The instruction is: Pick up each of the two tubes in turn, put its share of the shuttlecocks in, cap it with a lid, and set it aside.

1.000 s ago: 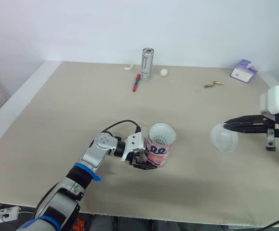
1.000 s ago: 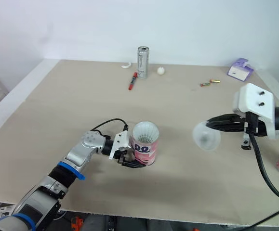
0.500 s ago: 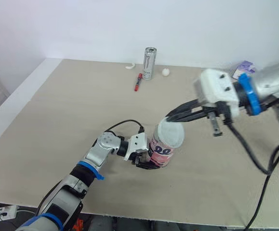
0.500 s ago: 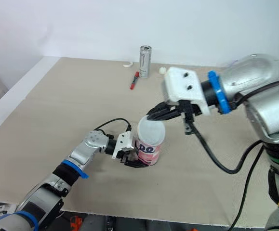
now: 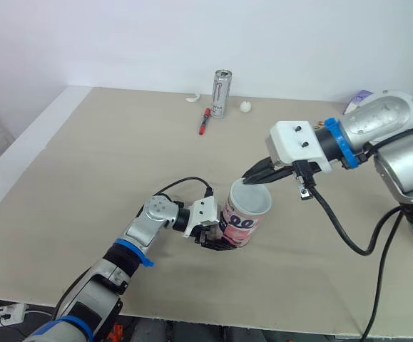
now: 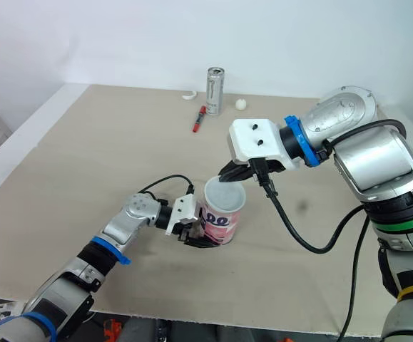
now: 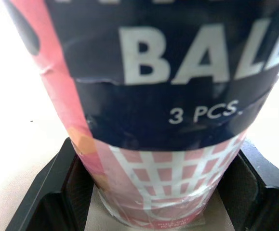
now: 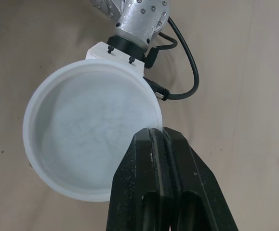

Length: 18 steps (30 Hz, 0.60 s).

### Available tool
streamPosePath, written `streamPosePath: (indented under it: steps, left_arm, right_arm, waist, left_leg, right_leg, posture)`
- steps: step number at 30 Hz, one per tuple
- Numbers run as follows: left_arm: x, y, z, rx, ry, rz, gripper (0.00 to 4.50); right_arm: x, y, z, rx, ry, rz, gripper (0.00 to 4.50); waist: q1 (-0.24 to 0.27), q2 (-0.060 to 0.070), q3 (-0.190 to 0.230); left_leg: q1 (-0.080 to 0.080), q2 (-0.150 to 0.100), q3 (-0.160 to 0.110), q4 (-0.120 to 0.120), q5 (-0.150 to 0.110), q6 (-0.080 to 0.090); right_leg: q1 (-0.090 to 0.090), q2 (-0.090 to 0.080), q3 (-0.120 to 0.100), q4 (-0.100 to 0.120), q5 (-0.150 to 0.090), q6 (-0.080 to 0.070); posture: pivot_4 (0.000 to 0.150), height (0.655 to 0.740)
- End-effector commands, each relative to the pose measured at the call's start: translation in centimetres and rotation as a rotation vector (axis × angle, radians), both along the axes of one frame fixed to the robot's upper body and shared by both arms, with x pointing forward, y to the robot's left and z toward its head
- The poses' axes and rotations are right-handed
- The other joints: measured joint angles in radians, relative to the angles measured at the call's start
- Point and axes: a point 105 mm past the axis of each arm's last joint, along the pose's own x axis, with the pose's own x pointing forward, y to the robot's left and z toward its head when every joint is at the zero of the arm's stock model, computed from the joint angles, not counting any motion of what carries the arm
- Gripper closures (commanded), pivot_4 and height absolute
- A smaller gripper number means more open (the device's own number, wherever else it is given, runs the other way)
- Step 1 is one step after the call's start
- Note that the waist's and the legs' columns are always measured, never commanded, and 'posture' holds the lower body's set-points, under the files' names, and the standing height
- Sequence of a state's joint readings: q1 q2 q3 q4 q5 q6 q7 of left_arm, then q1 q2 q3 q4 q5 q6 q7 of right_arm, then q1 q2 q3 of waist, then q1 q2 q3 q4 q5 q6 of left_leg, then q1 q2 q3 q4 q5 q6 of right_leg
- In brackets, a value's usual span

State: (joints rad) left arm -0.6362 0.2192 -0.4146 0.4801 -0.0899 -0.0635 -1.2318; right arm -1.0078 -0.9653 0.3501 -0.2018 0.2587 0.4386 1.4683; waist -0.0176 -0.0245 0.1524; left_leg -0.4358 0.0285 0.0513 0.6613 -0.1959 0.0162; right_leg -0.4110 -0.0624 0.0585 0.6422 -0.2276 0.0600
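Tube [image 5: 240, 222]: pink, stands near the middle of the table [image 5: 92, 164], leaning a little | lid [image 8: 91, 130]: white, sits on the tube's top | left gripper [image 5: 219, 241]: fingers squeeze the tube low down, one each side | right gripper [image 5: 252, 177]: fingers pinched tight on the lid's rim | can [image 5: 221, 93]: far back, well apart

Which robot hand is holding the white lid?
The right gripper: it pinches the rim of the white lid at the top of the pink tube. The left gripper clamps that tube's base instead.
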Motion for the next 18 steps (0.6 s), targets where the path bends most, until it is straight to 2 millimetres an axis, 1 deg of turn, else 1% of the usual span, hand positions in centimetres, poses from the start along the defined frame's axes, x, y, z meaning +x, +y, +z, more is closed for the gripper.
streamPosePath:
  steps: [1, 4, 5, 6, 7, 8, 9, 10, 12, 18]
  left_arm:
    - [0.4, 2.1, -3.4, 0.14, 0.067, 0.096, 1.25]
    - [0.4, 2.2, -3.4, 0.141, 0.068, 0.096, 1.25]
    - [0.4, 2.2, -3.5, 0.142, 0.068, 0.096, 1.25]
    - [0.3, 2.2, -3.5, 0.143, 0.069, 0.096, 1.25]
    - [0.3, 2.2, -3.5, 0.143, 0.07, 0.096, 1.25]
    - [0.3, 2.3, -3.5, 0.144, 0.071, 0.097, 1.25]
    - [0.3, 2.3, -3.5, 0.144, 0.071, 0.097, 1.25]
    - [0.3, 2.3, -3.5, 0.145, 0.072, 0.097, 1.25]
    - [0.2, 2.3, -3.5, 0.146, 0.073, 0.096, 1.25]
    - [0.2, 2.4, -3.5, 0.15, 0.074, 0.098, 1.25]
  right_arm:
    - [-0.2, 0.1, 0.3, -0.023, -0.021, 0.02, 4.34]
    - [-0.3, 0.1, 0.2, -0.023, -0.004, 0.017, 4.34]
    - [-0.4, 0.1, 0.2, -0.021, 0.003, 0.015, 4.09]
    - [-0.4, 0.1, 0.3, -0.015, 0.001, 0.012, 3.75]
    - [-0.4, 0.1, 0.4, -0.007, -0.003, 0.01, 3.59]
    - [-0.3, 0.2, 0.6, 0.005, -0.009, 0.01, 3.59]
    - [-0.3, 0.2, 0.9, 0.018, -0.022, 0.008, 2.9]
    - [-0.1, 0.2, 1.2, 0.035, -0.036, 0.0, 2.69]
    - [0.0, 0.1, 2.1, 0.075, -0.045, -0.018, 2.69]
    - [0.2, -1.3, 5.7, 0.332, -0.016, -0.141, 2.69]
  waist:
    - [0.0, 0.0, 0.0]
    - [0.0, 0.0, 0.0]
    - [0.0, 0.0, 0.0]
    - [0.0, 0.0, 0.0]
    - [0.0, 0.0, 0.0]
    - [0.0, 0.0, 0.0]
    - [0.0, 0.0, 0.0]
    - [-0.001, 0.0, 0.0]
    - [-0.001, 0.0, 0.0]
    - [-0.001, 0.0, 0.0]
  left_leg:
    - [0.0, 0.0, 0.0, 0.0, 0.0, 0.0]
    - [0.0, 0.0, 0.0, 0.0, 0.0, 0.0]
    - [0.0, 0.0, 0.0, 0.0, 0.0, 0.0]
    - [0.0, 0.0, 0.0, 0.0, 0.0, 0.0]
    - [0.0, 0.0, 0.0, 0.0, 0.0, 0.0]
    - [0.0, 0.0, 0.0, 0.0, 0.0, 0.0]
    - [0.0, 0.0, 0.0, 0.0, 0.0, 0.0]
    - [0.0, 0.0, 0.0, 0.0, 0.0, 0.0]
    - [0.0, 0.001, 0.0, -0.001, 0.0, 0.0]
    - [0.0, 0.0, 0.0, -0.002, 0.0, 0.0]
  right_leg:
    - [0.0, 0.0, 0.0, 0.0, 0.0, 0.0]
    - [0.0, 0.0, 0.0, 0.0, 0.0, 0.0]
    - [0.0, 0.0, 0.0, 0.0, 0.0, 0.0]
    - [0.0, 0.0, 0.0, 0.0, 0.0, 0.0]
    - [0.0, 0.0, 0.0, 0.0, 0.0, 0.0]
    - [0.0, 0.0, 0.0, 0.0, 0.0, 0.0]
    - [0.0, 0.0, 0.0, 0.0, 0.0, 0.0]
    - [0.0, 0.0, 0.0, 0.0, 0.0, 0.0]
    - [0.0, 0.0, 0.0, 0.0, 0.0, 0.0]
    - [-0.001, -0.001, -0.001, 0.0, 0.0, 0.0]
  posture:
    - [0.15, 0.74]
    - [0.15, 0.74]
    - [0.15, 0.74]
    - [0.15, 0.74]
    - [0.15, 0.74]
    - [0.15, 0.74]
    - [0.15, 0.74]
    - [0.15, 0.74]
    - [0.15, 0.74]
    - [0.15, 0.74]
